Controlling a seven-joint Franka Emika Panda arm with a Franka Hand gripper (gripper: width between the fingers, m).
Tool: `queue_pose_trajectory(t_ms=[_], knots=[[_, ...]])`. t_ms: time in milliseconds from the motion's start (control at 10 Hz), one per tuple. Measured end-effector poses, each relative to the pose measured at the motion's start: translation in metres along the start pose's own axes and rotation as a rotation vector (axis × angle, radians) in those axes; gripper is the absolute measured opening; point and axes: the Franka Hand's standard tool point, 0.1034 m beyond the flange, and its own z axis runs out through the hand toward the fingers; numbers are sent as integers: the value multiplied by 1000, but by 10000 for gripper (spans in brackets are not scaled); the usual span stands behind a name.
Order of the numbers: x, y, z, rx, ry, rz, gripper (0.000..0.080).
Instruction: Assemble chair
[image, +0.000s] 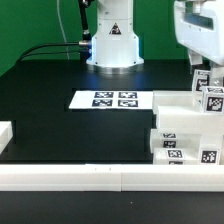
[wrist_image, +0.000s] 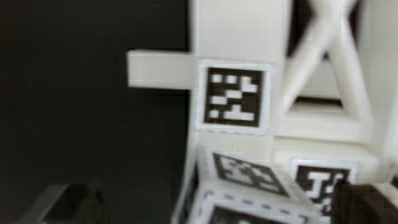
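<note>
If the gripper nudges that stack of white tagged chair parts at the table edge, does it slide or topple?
The stack of white tagged plastic chair parts looks rigid and probably light, so it would likely slide on the smooth black table. The upper pieces seem loosely piled, so a high push may topple them. The long plain white rail in front could stop sliding that way.

White tagged chair parts (wrist_image: 267, 110) close up, dark table (wrist_image: 71, 110) beside, blurred hand fingertips (wrist_image: 50, 205) at edge
</note>
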Motion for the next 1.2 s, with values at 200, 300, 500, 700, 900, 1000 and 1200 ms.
queue_pose_trajectory(t_ms=[200, 300, 500, 700, 900, 1000, 1200], knots=[[-7, 2, -2, -12, -6, -187, 646], [-7, 1, -1, -11, -6, -270, 649], [-5, 2, 0, -19, 7, -479, 649], [1, 0, -1, -45, 37, -812, 649], [6, -1, 1, -45, 70, -978, 649], [6, 0, 2, -47, 68, -1012, 649], [6, 0, 2, -44, 68, -965, 385]])
